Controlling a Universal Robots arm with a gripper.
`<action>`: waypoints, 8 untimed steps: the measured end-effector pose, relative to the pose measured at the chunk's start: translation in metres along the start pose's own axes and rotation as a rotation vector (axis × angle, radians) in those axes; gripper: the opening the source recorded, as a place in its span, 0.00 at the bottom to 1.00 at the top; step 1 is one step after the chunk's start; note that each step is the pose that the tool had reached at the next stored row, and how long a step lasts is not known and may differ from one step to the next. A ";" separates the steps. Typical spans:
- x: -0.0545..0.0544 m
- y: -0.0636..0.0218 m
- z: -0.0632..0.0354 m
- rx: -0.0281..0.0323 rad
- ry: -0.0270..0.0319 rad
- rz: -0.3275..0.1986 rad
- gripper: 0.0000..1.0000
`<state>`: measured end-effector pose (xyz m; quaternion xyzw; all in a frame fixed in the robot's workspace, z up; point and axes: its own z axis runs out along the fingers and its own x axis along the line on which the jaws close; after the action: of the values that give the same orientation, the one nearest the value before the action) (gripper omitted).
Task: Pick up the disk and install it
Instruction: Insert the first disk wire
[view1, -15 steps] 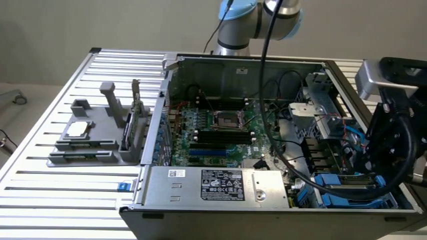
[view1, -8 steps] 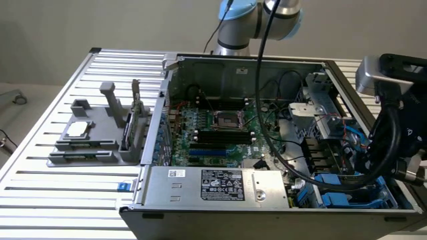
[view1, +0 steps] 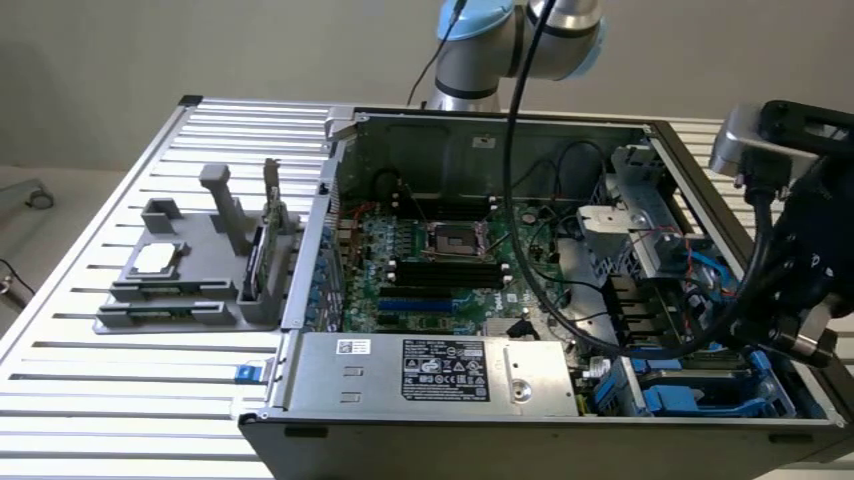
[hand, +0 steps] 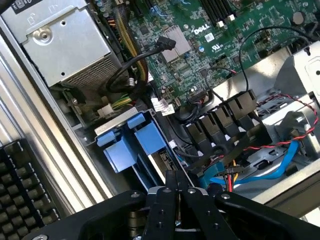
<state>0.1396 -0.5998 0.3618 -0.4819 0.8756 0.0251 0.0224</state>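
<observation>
On the slatted aluminium table (view1: 80, 400) stands one open black-and-silver computer case (view1: 534, 445), and everything else is placed from it. Behind the case's back wall rises the single grey-and-blue robot arm (view1: 494, 40). Inside the case, along its front wall, lies one large silver box with a black-and-white label (view1: 441, 375). Behind that box, on the case floor, lies one green motherboard (view1: 427, 250).

Outside the case, at the exterior view's left, sits one grey plastic fixture (view1: 187, 270) on the table.

Over the case's front corner at the exterior view's right hangs the one black gripper (hand: 177, 175). Its two fingers (hand: 170, 200) are pressed together, with nothing visibly caught between them.

Just beneath the fingertips, in the drive bay of that same corner, is the one disk (hand: 135, 142). It stands on edge, its bright blue plastic carrier bracket facing outward. Whether the fingertips touch it cannot be told.

On the fixture lies one small square silver chip (view1: 156, 258).
</observation>
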 end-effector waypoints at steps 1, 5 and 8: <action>0.000 0.0000 0.0000 0.0011 -0.0004 0.018 0.11; 0.000 0.0000 0.0000 0.0058 -0.0021 0.091 0.11; 0.000 0.0000 0.0001 0.0092 -0.0033 0.145 0.11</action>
<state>0.1396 -0.5998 0.3618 -0.4170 0.9083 0.0234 0.0242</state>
